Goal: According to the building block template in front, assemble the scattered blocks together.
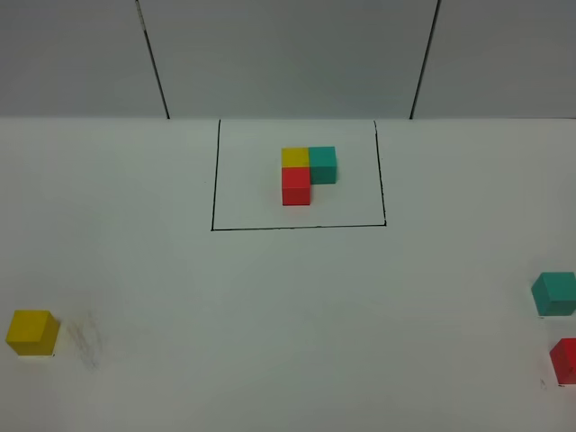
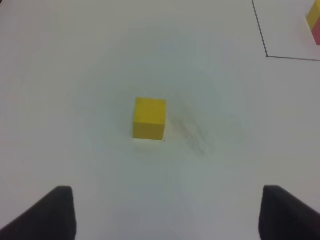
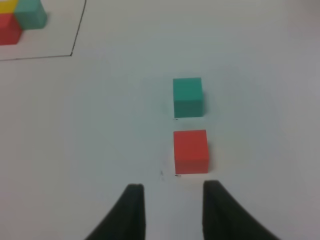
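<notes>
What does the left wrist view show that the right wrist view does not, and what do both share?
Only the left wrist view: the loose yellow cube, a grey smudge beside it, and the open left claw. Only the right wrist view: the loose teal cube, the loose red cube, and the open right claw. Both: the white table, the black frame line, and part of the template.
</notes>
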Action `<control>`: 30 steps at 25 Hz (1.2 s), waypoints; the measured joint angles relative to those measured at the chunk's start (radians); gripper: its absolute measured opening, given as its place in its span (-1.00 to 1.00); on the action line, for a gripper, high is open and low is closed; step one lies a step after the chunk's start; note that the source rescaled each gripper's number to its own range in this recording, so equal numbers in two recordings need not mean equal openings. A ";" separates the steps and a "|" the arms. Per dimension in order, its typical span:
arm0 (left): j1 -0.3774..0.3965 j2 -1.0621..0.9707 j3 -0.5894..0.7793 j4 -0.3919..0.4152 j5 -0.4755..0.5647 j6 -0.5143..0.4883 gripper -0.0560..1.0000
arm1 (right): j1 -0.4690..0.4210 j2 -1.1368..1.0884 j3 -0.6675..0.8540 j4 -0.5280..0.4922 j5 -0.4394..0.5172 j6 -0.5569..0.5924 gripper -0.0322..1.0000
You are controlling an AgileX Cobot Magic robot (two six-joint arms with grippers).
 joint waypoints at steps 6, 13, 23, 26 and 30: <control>0.000 0.000 0.000 0.000 0.000 0.000 0.47 | 0.000 0.000 0.000 0.000 0.000 0.000 -0.93; 0.000 0.000 0.000 0.000 0.000 0.000 0.47 | 0.000 0.000 0.000 0.000 0.000 0.000 -0.93; 0.000 0.209 -0.023 0.082 -0.041 -0.054 0.47 | 0.000 0.000 0.000 0.000 0.000 0.000 -0.93; 0.000 0.335 -0.040 0.101 -0.103 -0.106 0.47 | 0.000 0.000 0.000 0.000 0.000 0.000 -0.93; 0.000 0.506 -0.064 0.102 -0.184 -0.158 0.47 | 0.000 0.000 0.000 0.000 0.000 0.000 -0.93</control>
